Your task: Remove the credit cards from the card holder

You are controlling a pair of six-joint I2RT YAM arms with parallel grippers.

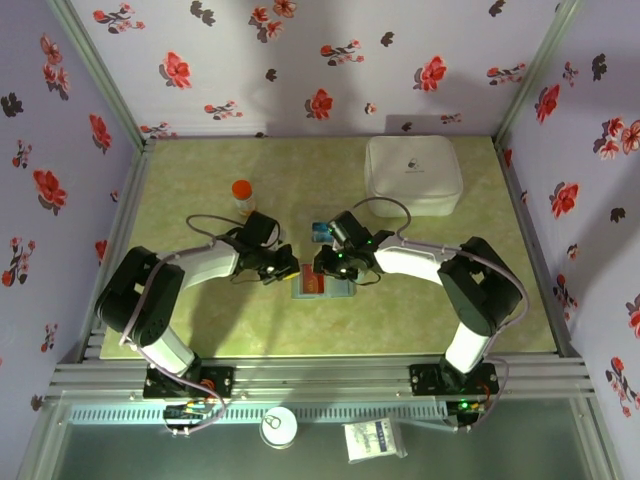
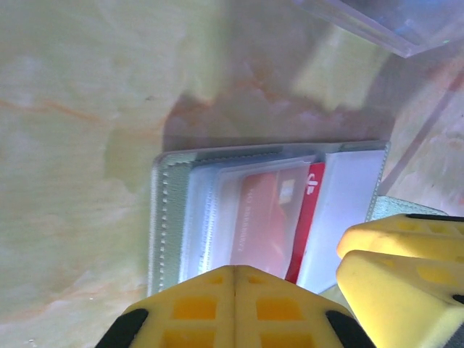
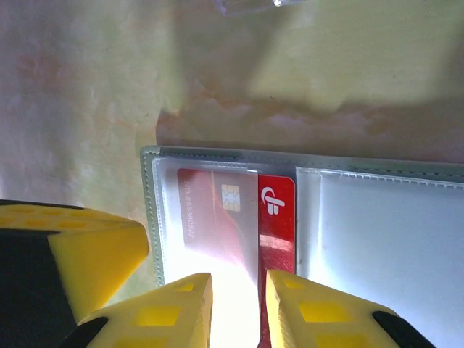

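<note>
Right wrist: red card (image 3: 277,217) partly out of card holder (image 3: 377,239); right end effector (image 3: 238,286) slightly parted. Left wrist: left end effector (image 2: 233,279) pressed together.

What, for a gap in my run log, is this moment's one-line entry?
left gripper: shut, at card holder edge | right gripper: slightly open over red card | card: partly out of holder

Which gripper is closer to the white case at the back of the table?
Right. The right gripper sits over the card holder, nearer the arms and left of the white case. The left gripper is beside it, farther left.
</note>
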